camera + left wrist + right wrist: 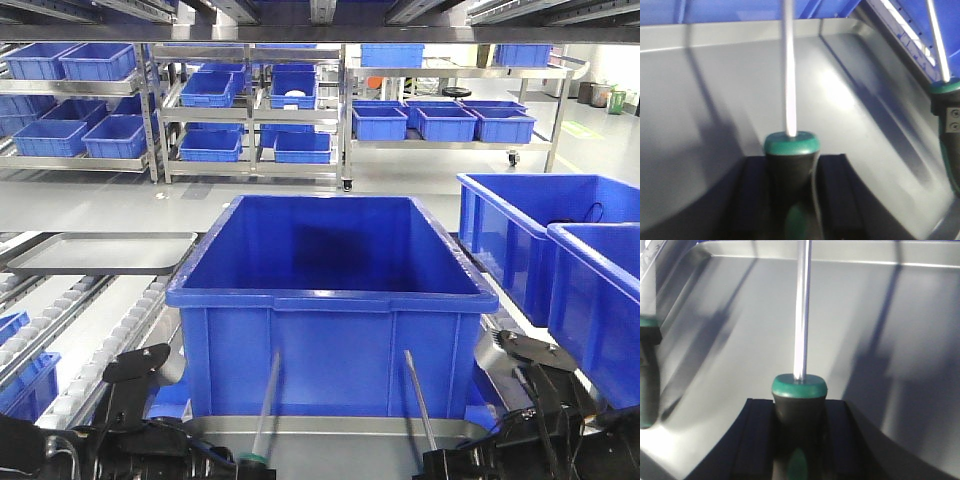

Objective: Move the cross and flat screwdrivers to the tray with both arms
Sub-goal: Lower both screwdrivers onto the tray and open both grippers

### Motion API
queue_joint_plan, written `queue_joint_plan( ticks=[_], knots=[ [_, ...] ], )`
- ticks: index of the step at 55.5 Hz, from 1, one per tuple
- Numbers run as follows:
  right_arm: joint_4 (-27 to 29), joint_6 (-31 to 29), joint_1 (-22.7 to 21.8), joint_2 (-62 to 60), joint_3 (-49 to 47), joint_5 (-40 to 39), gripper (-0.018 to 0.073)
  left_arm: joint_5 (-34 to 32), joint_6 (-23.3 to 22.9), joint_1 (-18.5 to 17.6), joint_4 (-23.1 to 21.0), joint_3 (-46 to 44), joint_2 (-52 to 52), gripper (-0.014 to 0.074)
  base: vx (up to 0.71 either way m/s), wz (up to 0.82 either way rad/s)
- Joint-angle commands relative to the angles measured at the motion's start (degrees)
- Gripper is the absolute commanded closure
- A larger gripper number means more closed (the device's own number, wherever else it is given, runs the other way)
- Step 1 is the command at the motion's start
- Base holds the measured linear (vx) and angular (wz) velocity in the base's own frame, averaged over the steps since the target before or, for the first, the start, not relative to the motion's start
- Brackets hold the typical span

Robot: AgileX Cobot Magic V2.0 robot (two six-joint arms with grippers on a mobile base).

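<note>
My left gripper [790,172] is shut on the black, green-trimmed handle of one screwdriver [789,90]. Its silver shaft points away from me over the grey metal tray [715,100]. My right gripper [799,415] is shut on the handle of the other screwdriver [802,315], also over the tray [890,315]. Each wrist view shows the other screwdriver at its edge [942,90] [647,370]. In the front view both shafts [268,395] [419,400] rise in front of the blue crate, above the tray's far rim [330,427]. I cannot tell which tip is flat.
A large deep blue crate [330,300] stands right behind the tray. Two more blue crates [560,250] are at the right. A second shallow grey tray [100,252] lies on the roller conveyor [110,330] at the left. Metal shelves with blue crates [250,110] stand at the back.
</note>
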Motion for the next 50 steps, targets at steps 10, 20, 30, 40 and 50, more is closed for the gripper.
queue_joint_plan(
  ticks=[10,20,30,40,50],
  knots=[
    [1.6,-0.9,-0.1,-1.4,-1.7,-4.7,0.0092,-2.2,0.2,-0.2,-2.4,-1.6,-1.7,0.0055,0.0,0.0],
    [1.6,-1.2,-0.1,-2.1,-1.9,-7.4,0.0025,-5.6,0.2,-0.2,-2.4,-1.7,-3.7,0.007,0.0,0.0],
    [1.6,-3.6,-0.1,-5.5,-1.9,-10.0,0.0026,-11.2,0.2,-0.2,-2.4,-1.7,-9.2,0.0088,0.0,0.0],
    [1.6,-4.7,-0.1,-8.2,-1.9,-9.8,0.0026,-15.9,0.2,-0.2,-2.4,-1.7,-13.0,0.0104,0.0,0.0],
    [1.8,-4.7,-0.1,-8.3,-1.9,-9.5,0.0026,-16.0,0.2,-0.2,-2.4,-1.6,-13.1,0.0105,0.0,0.0]
  ],
)
